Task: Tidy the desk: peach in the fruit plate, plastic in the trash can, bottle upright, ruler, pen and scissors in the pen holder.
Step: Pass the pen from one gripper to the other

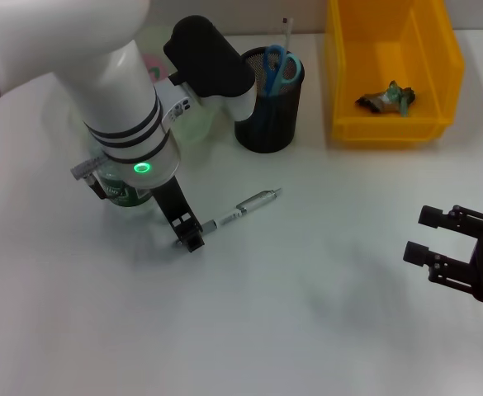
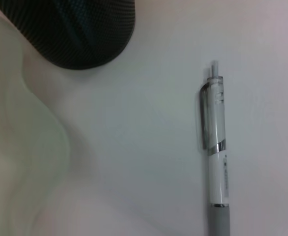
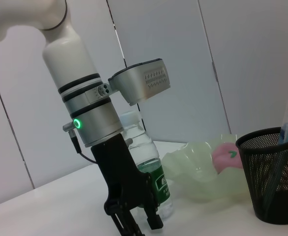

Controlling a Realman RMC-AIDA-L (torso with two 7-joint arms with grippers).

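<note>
A clear and white pen lies on the white desk; the left wrist view shows it close up. My left gripper is down at the pen's grip end with its fingers apart, also seen in the right wrist view. The bottle with a green label stands upright right behind it. The black mesh pen holder holds the blue scissors and a ruler. The pink peach lies in the pale green fruit plate. My right gripper is open and empty at the right.
A yellow bin at the back right holds a crumpled plastic wrapper. The fruit plate sits behind my left arm, next to the pen holder.
</note>
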